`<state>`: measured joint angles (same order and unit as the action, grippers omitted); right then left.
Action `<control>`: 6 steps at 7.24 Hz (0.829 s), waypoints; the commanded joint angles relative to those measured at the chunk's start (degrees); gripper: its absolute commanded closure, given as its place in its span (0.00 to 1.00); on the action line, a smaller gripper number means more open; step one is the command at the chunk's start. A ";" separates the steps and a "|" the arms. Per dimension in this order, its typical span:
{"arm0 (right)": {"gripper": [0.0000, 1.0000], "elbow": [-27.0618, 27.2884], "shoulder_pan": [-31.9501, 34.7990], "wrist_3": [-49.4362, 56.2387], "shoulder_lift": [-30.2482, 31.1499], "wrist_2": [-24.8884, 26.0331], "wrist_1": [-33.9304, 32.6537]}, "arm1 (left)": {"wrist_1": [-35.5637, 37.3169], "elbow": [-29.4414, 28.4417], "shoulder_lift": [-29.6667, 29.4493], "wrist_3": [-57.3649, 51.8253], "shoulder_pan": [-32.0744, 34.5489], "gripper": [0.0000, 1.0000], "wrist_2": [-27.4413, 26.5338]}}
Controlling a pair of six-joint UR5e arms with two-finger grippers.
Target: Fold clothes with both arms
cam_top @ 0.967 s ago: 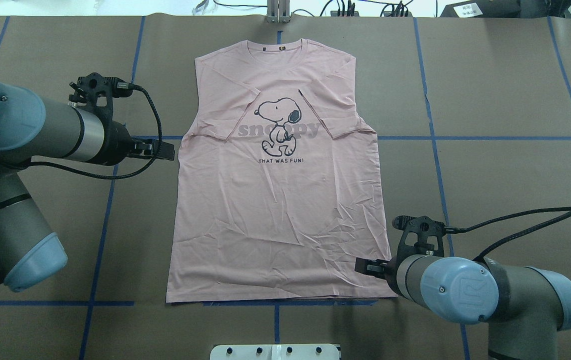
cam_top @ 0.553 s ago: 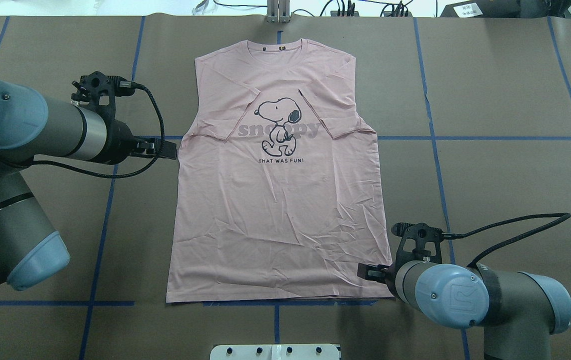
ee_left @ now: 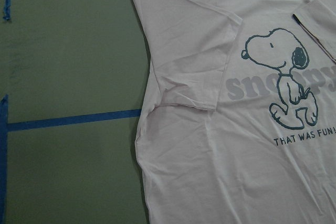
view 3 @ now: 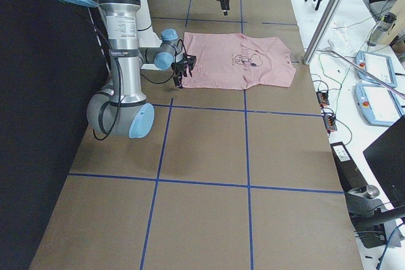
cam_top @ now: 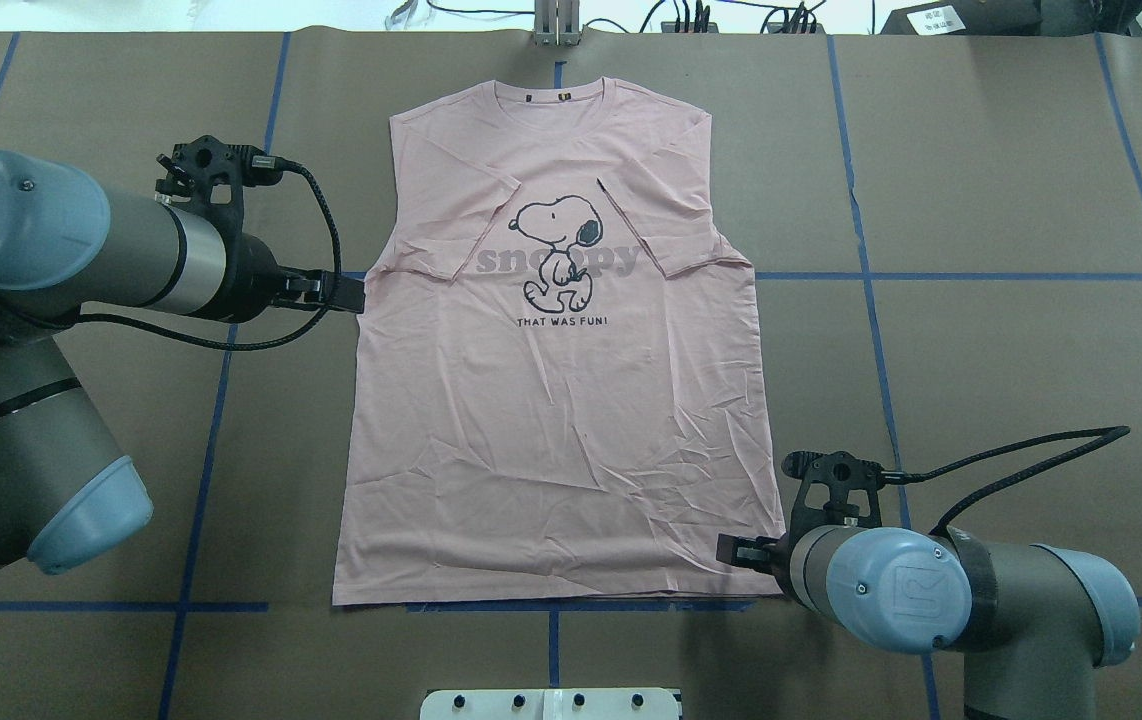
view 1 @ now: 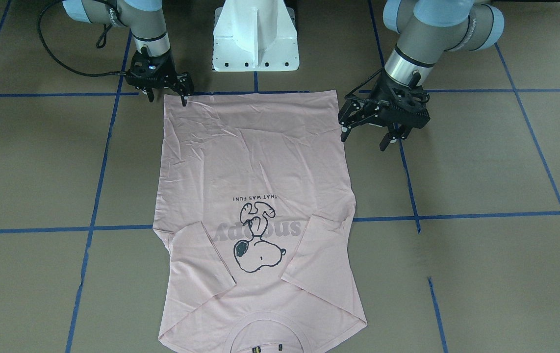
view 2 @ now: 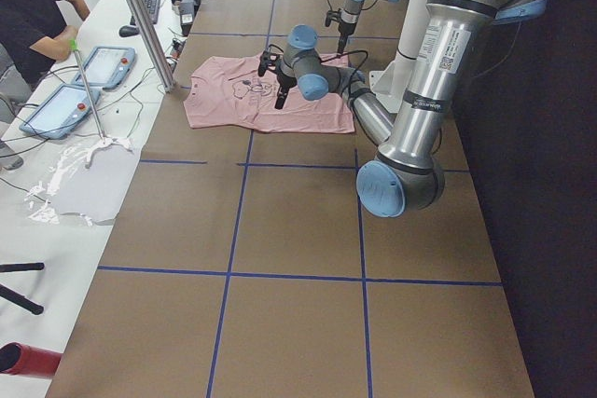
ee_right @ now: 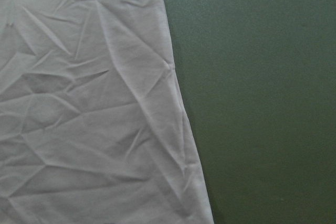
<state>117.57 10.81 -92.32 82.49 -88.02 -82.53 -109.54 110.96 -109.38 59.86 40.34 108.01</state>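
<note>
The pale pink Snoopy T-shirt point(cam_top: 551, 400) lies flat and face up, neck at the far side, both sleeves folded in over the front. My left gripper point(cam_top: 346, 293) is open and empty, hovering at the shirt's left edge just below the folded sleeve; it also shows in the front-facing view point(view 1: 364, 137). My right gripper point(cam_top: 736, 550) is open and empty over the shirt's near right hem corner, also seen in the front-facing view point(view 1: 167, 98). The left wrist view shows the shirt point(ee_left: 236, 103), the right wrist view its wrinkled edge point(ee_right: 89, 103); neither shows any fingers.
The white pedestal point(view 1: 255, 34) stands at the near table edge behind the hem. Blue tape lines point(cam_top: 931, 276) cross the brown table. A metal post point(cam_top: 556, 25) stands past the neck. An operator point(view 2: 33, 6) and tablets point(view 2: 103, 67) are beyond the far edge.
My left gripper has moved slightly right at the shirt's left edge. My right gripper has shifted slightly down toward the hem corner. The shirt has not moved.
</note>
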 commanded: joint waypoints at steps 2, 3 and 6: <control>0.15 -0.15 0.08 -0.14 -0.14 -1.54 0.00 | 0.11 0.13 -0.22 -0.01 0.09 0.00 0.01; 0.25 -0.15 0.08 -0.15 0.04 -1.63 0.00 | 0.11 0.14 -0.22 -0.01 0.09 0.00 0.01; 0.21 -0.41 0.08 -0.06 0.13 -2.25 0.00 | 0.11 0.14 -0.58 -0.01 0.18 0.00 0.01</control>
<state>117.26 10.90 -92.38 82.59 -90.00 -82.53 -109.43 111.09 -109.89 59.85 40.47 108.02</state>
